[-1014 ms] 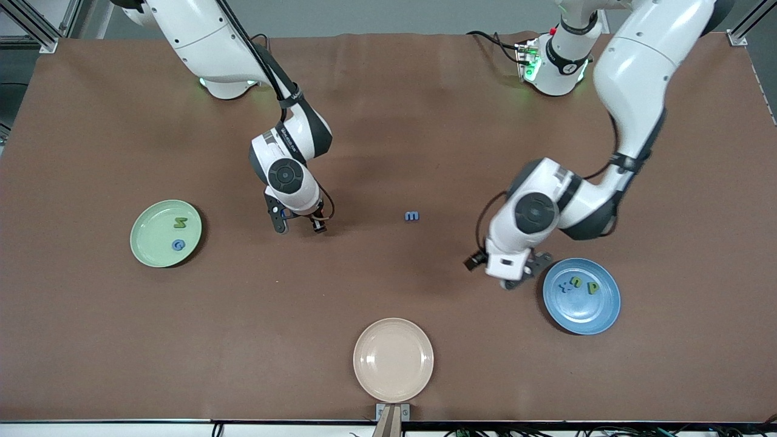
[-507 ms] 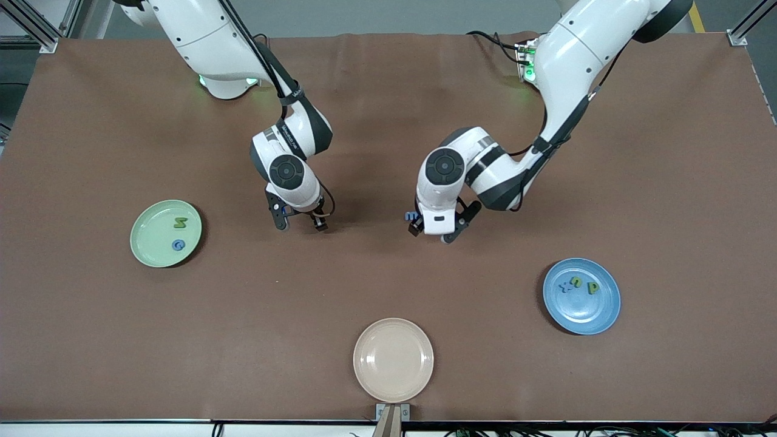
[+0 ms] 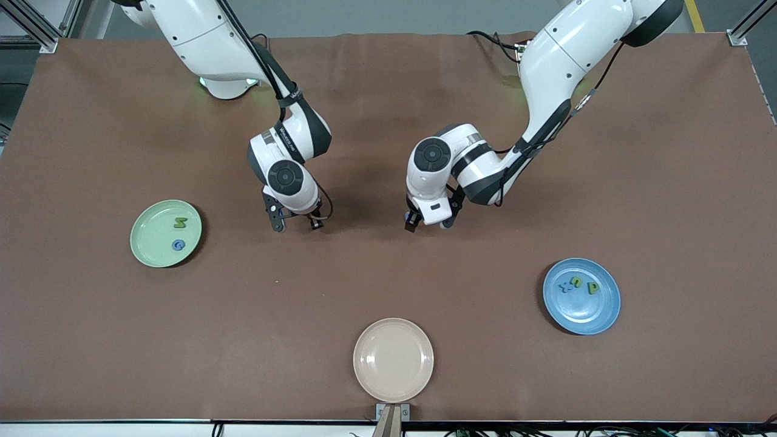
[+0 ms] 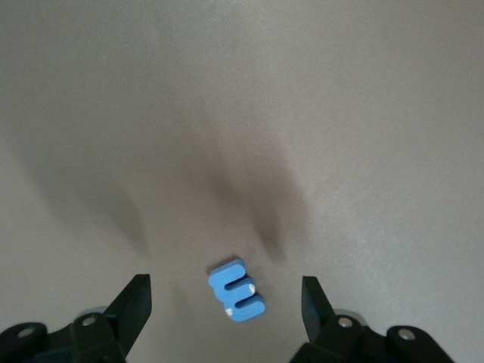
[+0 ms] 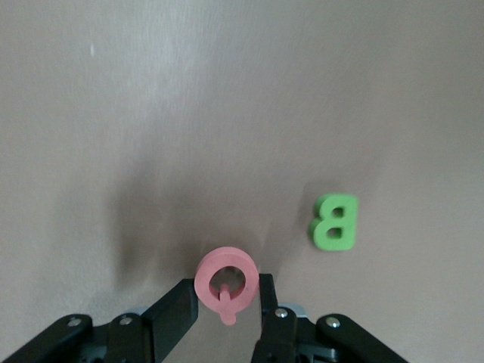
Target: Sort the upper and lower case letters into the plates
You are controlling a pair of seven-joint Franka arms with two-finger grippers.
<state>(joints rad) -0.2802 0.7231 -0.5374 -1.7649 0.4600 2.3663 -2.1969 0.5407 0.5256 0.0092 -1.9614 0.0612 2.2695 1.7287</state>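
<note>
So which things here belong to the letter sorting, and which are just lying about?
Job:
- green plate
- blue plate
- blue m, between open left gripper fingers
- pink Q, held by right gripper
- green B, on the table

Idle:
- beige plate, nearest the front camera

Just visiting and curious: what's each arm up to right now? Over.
Left gripper open, over blue m on the table. Right gripper shut on pink Q, green B beside it. Green plate and blue plate hold letters. Nothing blocking.

Mint-green plate (image 3: 150,237), blue plate (image 3: 592,309), beige plate (image 3: 393,360), brown table (image 3: 388,285).
</note>
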